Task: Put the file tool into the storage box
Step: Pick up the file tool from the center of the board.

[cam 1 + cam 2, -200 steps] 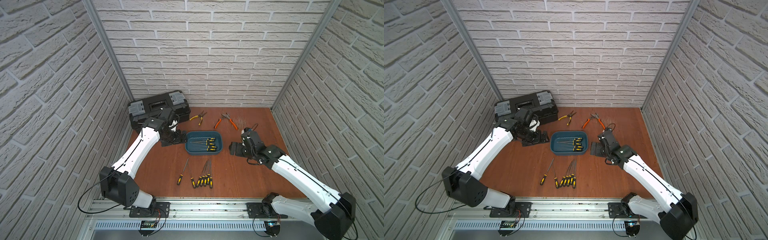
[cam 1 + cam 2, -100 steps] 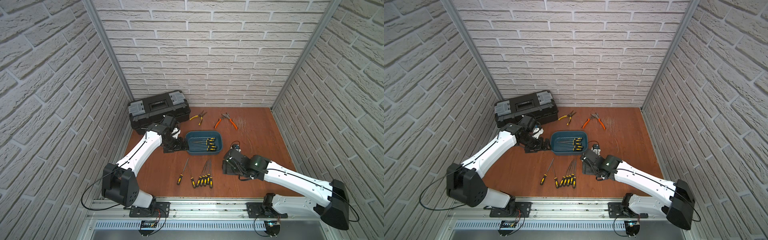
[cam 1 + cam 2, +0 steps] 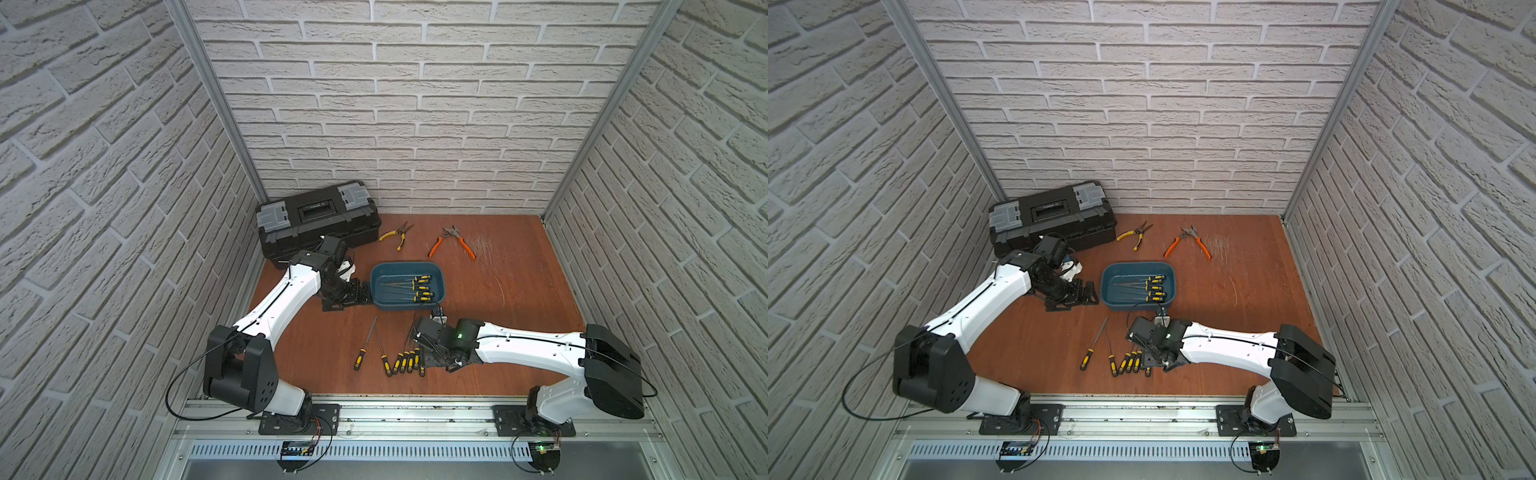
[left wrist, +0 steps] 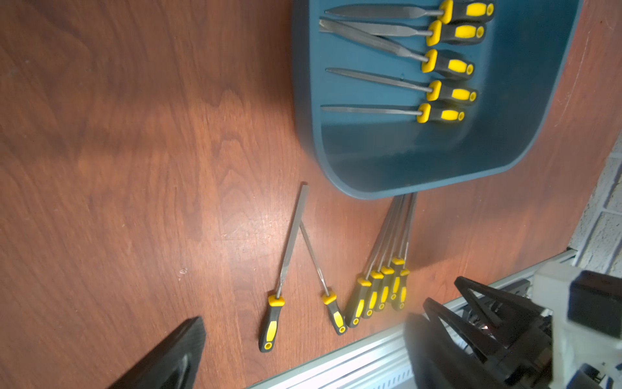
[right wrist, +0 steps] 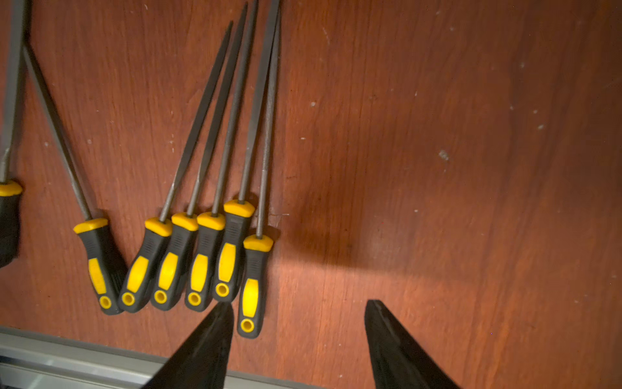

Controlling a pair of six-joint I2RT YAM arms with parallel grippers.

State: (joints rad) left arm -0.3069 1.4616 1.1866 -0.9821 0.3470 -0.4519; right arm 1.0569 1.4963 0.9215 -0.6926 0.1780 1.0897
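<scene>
right wrist view looks down on the right claw point(image 5: 298, 303): its two black fingers stand apart with nothing clamped between them. the butt of the outermost file point(image 5: 251, 286) in a bunch of five lies just inside that gap, close to one finger point(image 5: 215, 336), and the next handle point(image 5: 229, 256) touches it on its other side. this file's long axis runs away from the claw, butt toward the front rail point(image 5: 67, 357), thin shaft pointing toward the storage box point(image 4: 404, 151), so the fingers straddle the handle crosswise. that suits a pinch, i judge, though the neighbour may get dragged along.

the right arm is plainly the nearer one; in both top views the left claw point(image 3: 1094, 296) lies open beside the box's short end, well apart from the loose files.

handles are black ribbed rubber with yellow inlays, a yellow collar and a hanging hole; shafts are dull grey steel, slender and tapering. the box is smooth teal plastic, shallow, round-cornered, with five files point(image 4: 437, 64) already lying side by side inside. the table point(image 5: 471, 168) is reddish wood grain.
</scene>
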